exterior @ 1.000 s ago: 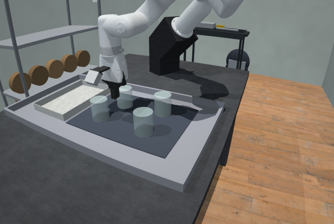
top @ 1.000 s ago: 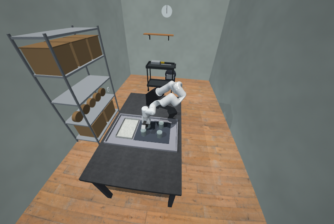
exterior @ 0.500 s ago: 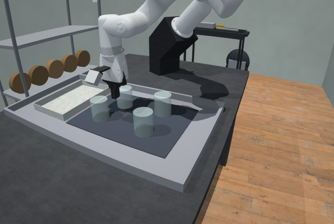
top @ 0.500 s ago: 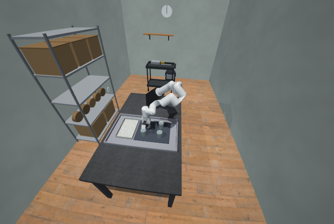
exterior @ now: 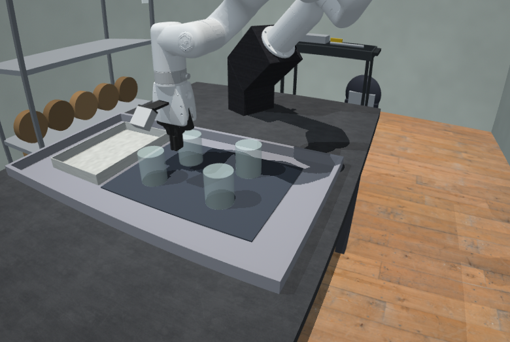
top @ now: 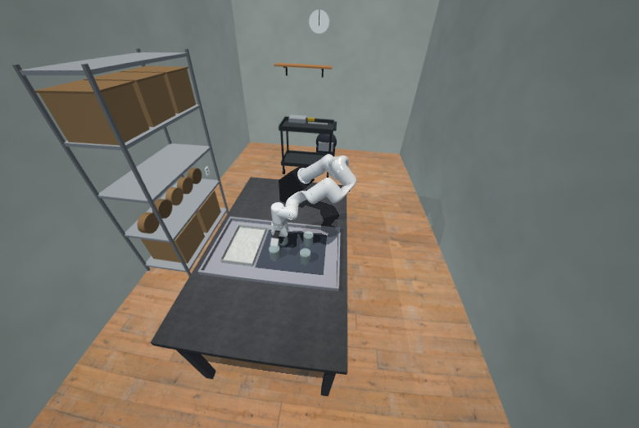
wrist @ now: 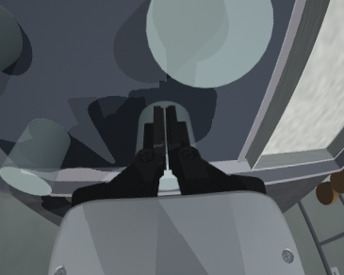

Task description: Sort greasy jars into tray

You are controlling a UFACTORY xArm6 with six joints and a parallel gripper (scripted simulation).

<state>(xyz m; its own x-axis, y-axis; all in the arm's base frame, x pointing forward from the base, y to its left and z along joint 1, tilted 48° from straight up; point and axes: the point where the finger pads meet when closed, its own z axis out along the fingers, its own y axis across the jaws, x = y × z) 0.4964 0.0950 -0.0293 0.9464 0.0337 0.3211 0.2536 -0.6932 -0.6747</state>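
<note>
Four pale glass jars stand upright on the dark mat (top: 289, 265) (exterior: 185, 210) (wrist: 73, 28): front left (top: 274, 252) (exterior: 152, 167) (wrist: 210, 42), front right (top: 305, 256) (exterior: 219, 187) (wrist: 3, 42), back right (top: 308, 238) (exterior: 248, 159) (wrist: 42, 146) and back left (top: 283, 241) (exterior: 193, 150) (wrist: 145, 115). My gripper (exterior: 176, 147) (wrist: 164, 120) is shut and empty. Its fingertips are low, close beside the back-left jar's upper part; contact cannot be told. The fingers partly hide that jar in the wrist view. The tray (top: 238, 263) (exterior: 74, 171) (wrist: 286, 94) holds no jar.
The tray lies left of the mat, its rim close to the mat's edge. A raised border (top: 268, 279) (exterior: 185, 256) surrounds both. The front-left jar stands near my fingers. A shelf rack (top: 155, 195) (exterior: 24, 61) is left of the table.
</note>
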